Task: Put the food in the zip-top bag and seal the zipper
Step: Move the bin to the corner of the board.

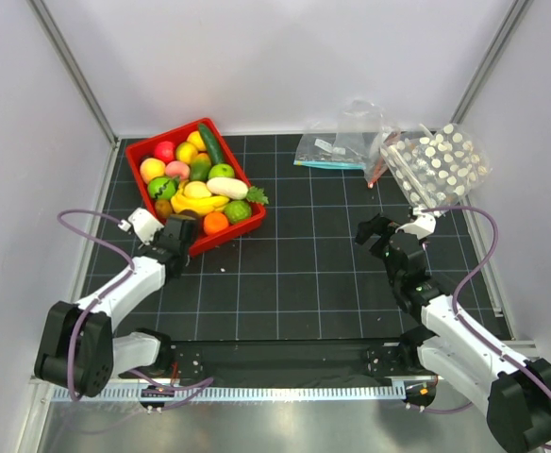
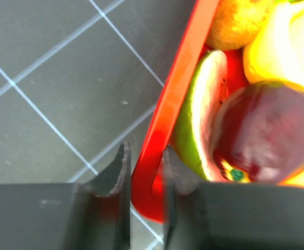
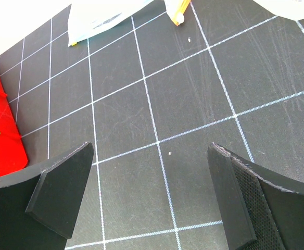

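Observation:
The food fills a red bin (image 1: 140, 149) at the back left: bananas (image 1: 198, 202), a white radish-like piece (image 1: 226, 188), an orange (image 1: 216, 223), a green lime (image 1: 238, 210) and several more. My left gripper (image 1: 183, 238) is at the bin's near corner. In the left wrist view it (image 2: 146, 166) is shut on the bin's red rim (image 2: 180, 83), beside a dark red fruit (image 2: 266, 130). The clear zip-top bag (image 1: 358, 125) lies at the back, its orange-red zipper (image 1: 377, 166) towards the front. My right gripper (image 1: 375, 236) is open and empty above the mat (image 3: 152, 177).
A clear bag with a teal strip (image 1: 325, 151) lies left of the zip-top bag. A white-dotted bag (image 1: 441, 162) lies to its right. The end of the orange-red strip (image 3: 179, 14) shows at the top of the right wrist view. White walls enclose the black grid mat (image 1: 304, 274).

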Robot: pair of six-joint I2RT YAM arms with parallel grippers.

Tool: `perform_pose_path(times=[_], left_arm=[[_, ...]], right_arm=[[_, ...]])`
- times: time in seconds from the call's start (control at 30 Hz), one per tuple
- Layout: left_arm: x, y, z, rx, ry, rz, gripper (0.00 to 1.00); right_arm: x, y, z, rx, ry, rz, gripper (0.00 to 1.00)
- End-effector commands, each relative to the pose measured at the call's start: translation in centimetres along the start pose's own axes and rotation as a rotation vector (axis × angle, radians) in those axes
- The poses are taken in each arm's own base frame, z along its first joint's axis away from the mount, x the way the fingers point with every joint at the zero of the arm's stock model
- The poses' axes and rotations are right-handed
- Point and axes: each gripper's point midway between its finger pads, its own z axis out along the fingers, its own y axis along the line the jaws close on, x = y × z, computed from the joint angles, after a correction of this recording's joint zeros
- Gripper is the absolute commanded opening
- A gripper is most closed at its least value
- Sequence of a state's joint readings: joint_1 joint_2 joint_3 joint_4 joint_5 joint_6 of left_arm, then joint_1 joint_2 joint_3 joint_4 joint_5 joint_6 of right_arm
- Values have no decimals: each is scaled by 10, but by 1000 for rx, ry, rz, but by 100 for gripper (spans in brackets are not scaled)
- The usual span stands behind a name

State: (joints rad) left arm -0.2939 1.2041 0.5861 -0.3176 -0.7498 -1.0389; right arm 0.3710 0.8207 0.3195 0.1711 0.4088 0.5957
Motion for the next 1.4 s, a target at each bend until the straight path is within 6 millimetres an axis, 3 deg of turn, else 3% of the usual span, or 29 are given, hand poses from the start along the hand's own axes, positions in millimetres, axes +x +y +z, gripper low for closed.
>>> perform_pose_path(times=[0.0, 0.17, 0.33, 0.43, 0.47, 0.5, 0.53, 0.57, 0.6, 0.63, 0.73, 0.87, 1.07, 1.2, 1.23, 1.37], left_arm=[[-3, 9, 1, -47, -17, 21, 0], [7, 5, 3, -38, 19, -62, 0], [15, -20, 7, -39, 80, -255, 1], [5, -42, 13, -36, 68, -281, 4], [10, -46, 20, -55, 75, -252, 12], [-4, -65, 20, -27, 65, -253, 43], [-7, -72, 20, -14, 69, -185, 57], [-12, -92, 21, 18, 90, -147, 85], [-14, -98, 20, 28, 99, -119, 96], [-12, -97, 18, 17, 114, -85, 100], [-17, -94, 10, 35, 115, -87, 100], [-16, -75, -6, 72, 122, -75, 100], [-19, -66, -39, 202, 146, -43, 100], [-17, -83, -67, 387, 159, 38, 99], [-23, -97, -79, 485, 134, 60, 99], [7, -135, -121, 809, 202, 196, 100]], right_arm=[[-14, 5, 2, -1, -48, 14, 100], [-14, 8, 3, -4, -39, 11, 100], [-18, 4, 1, 13, -51, 11, 100], [-16, 4, 0, 3, -53, 14, 100], [-16, 6, 0, -3, -53, 17, 100], [-16, 6, 0, -4, -51, 15, 100], [-16, 6, 0, -6, -52, 13, 100], [-16, 6, 0, -4, -49, 10, 100], [-15, 6, 1, -3, -48, 8, 100], [-15, 5, 1, 2, -47, 3, 99], [-15, 4, 1, 9, -45, -6, 100], [-15, 4, 0, 0, -45, -16, 100], [-12, 9, -1, -39, -37, -33, 100], [-11, 12, -1, -57, -34, -38, 100], [-10, 12, -1, -58, -34, -42, 100], [-7, 16, 0, -86, -21, -52, 99]])
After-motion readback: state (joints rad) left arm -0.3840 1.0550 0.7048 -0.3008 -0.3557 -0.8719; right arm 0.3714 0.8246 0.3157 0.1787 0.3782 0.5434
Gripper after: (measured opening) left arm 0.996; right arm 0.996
